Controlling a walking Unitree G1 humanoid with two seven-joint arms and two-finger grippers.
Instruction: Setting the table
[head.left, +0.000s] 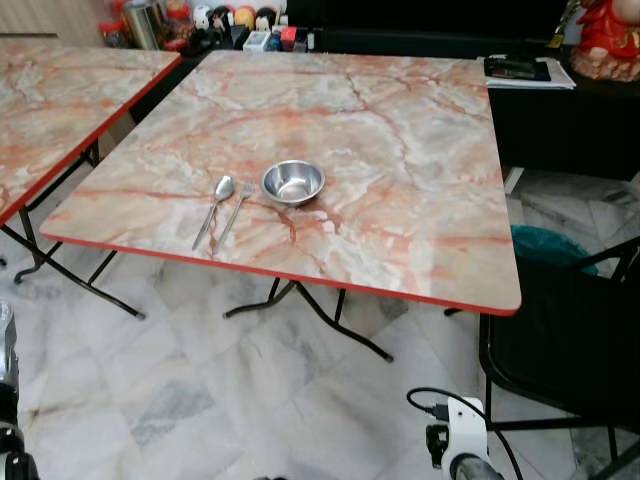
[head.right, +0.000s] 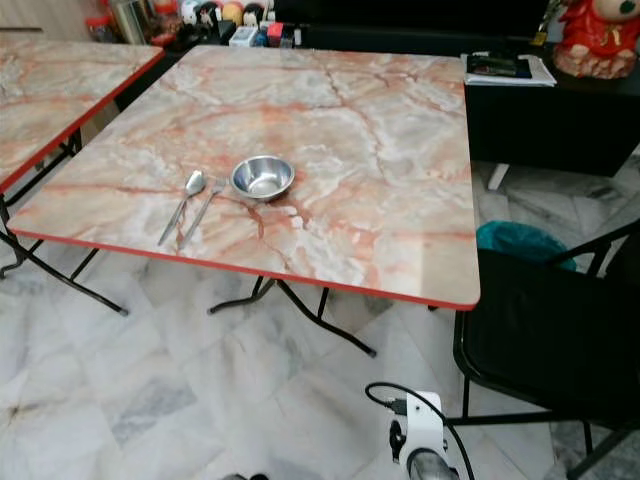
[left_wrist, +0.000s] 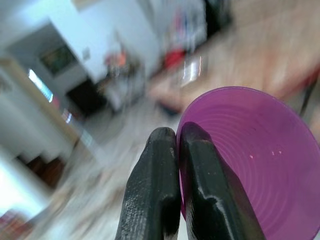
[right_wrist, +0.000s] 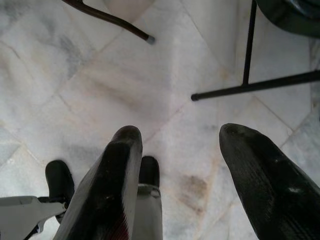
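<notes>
A: Standing back from the counter (head.left: 400, 150), the robot has part of one place laid: a steel bowl (head.left: 293, 182) near the front edge, about midway between the left and right sides, with a spoon (head.left: 215, 207) and a fork (head.left: 234, 212) side by side just to the bowl's left.

B: And what is left?

A: The left gripper (left_wrist: 177, 150) has its jaws clenched on the rim of a purple plastic cup (left_wrist: 250, 160), held off the counter, so that piece likely goes down next. The right gripper (right_wrist: 180, 150) hangs over the marble floor (right_wrist: 150, 80), jaws released and holding nothing.
</notes>
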